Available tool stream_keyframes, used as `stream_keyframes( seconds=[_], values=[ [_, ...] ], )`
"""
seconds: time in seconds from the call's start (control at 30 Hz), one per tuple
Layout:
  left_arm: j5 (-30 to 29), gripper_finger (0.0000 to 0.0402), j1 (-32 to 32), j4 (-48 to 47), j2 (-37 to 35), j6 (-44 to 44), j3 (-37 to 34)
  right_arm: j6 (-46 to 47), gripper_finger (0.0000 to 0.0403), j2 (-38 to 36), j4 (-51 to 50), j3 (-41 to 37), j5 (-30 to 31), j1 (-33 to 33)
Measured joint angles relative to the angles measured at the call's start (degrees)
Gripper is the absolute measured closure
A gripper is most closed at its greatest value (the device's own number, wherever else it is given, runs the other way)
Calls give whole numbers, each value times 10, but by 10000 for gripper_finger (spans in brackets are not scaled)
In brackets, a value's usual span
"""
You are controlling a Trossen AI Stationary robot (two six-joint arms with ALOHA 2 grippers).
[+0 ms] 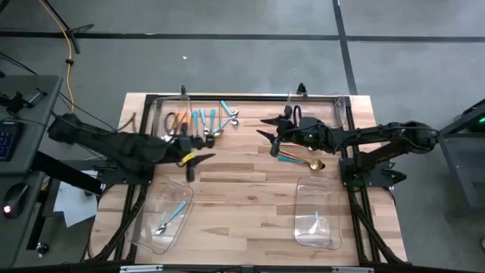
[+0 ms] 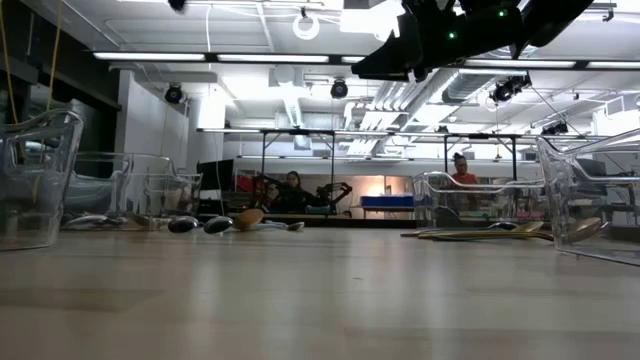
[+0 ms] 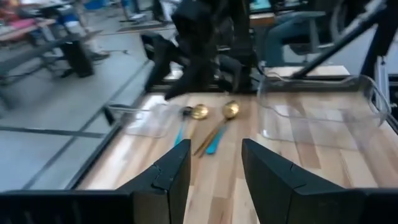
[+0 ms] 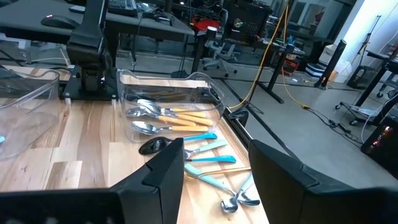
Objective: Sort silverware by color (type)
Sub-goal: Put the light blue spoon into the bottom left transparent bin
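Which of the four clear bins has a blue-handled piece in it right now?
The near-left bin, below the left end effector in the high view. A light-blue-handled spoon lies inside. The near-right bin shows no blue, and the far-left bin holds orange-handled pieces.

Silverware (image 1: 203,121) lies flat — orange and blue handles far-left, gold pieces (image 1: 303,161) right.

Four clear bins (image 1: 164,220) sit on the wooden table (image 1: 242,178) — two people (image 2: 292,185) beyond.
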Motion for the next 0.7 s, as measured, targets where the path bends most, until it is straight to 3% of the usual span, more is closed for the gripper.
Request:
stream_keyframes(
  seconds=[0.13,0.3,0.4,0.57,0.7],
  values=[
    [151,269,91,179,29,21,-99,-1,237,0,-1,0,0,0],
    [271,269,169,424,72,51,-185,-1,237,0,-8,0,0,0],
    [295,269,189,504,92,67,-210,0,237,0,-9,0,0,0],
    [296,269,194,515,99,89,-213,5,237,0,-9,0,-1,0],
    [297,269,193,538,97,93,-214,19,237,0,-8,0,-42,0]
  ],
)
